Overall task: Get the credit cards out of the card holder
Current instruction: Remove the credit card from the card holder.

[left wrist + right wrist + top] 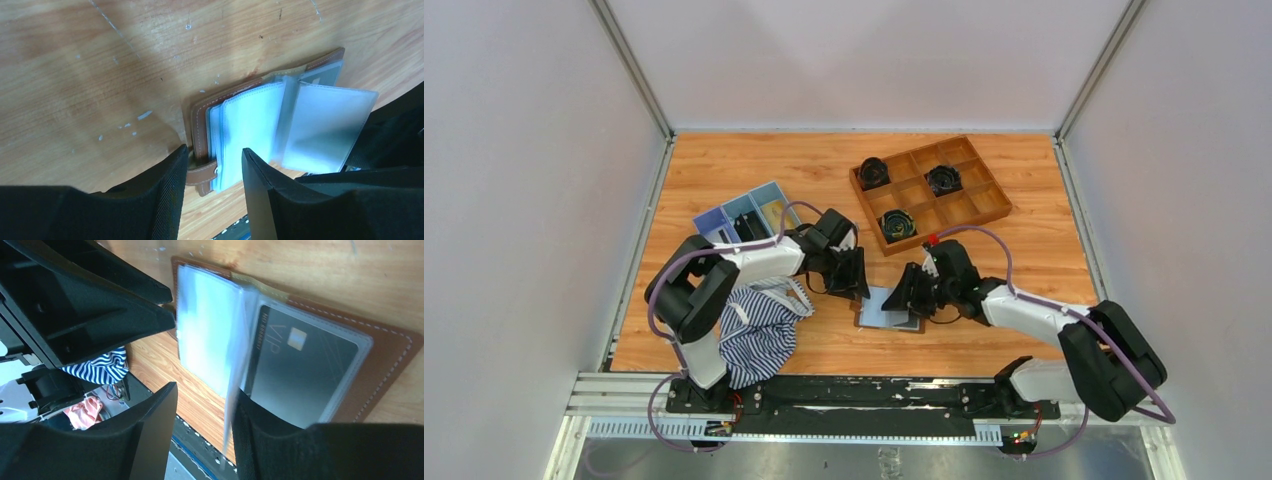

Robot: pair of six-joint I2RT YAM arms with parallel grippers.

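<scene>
Landmark: card holder [889, 312], lying open and flat on the surface [1024, 250], brown cover down, clear sleeves up, just ahead of the arm bases

Nearer than the holder, to its left: bunched striped cloth [759, 335], apart from it

At the holder, left end: left gripper [215, 152], jaws roughly half parted, straddling the strap tab [202, 175] and the edge of the sleeve stack. Cannot tell whether the tips press down

At the holder, right end: right gripper [206, 390], jaws parted too, clamped on nothing. One clear sleeve leaf [232, 405] stands on edge between them, lying against one finger. Under that leaf a dark card [300, 375] marked VIP sits fully inside its sleeve on the right-hand cover. No card is out yet

Beyond the holder: blue compartment tray [742, 215] to its left, wooden grid tray [929, 190] to its right

Judgement: the step in hand is exposing the first card for extraction
- left gripper should pin the cover at the strap end so the holder neither slides nor lifts
- right gripper should flip the loose leaf clear before closing
- pinch the card alone; catching sleeve with card would likely drag the whole holder
- pull along the sleeve, low and flat; which edge the sleeve opens on I cannot tell
- glossy plastic looks slippery, so go slowly
</scene>
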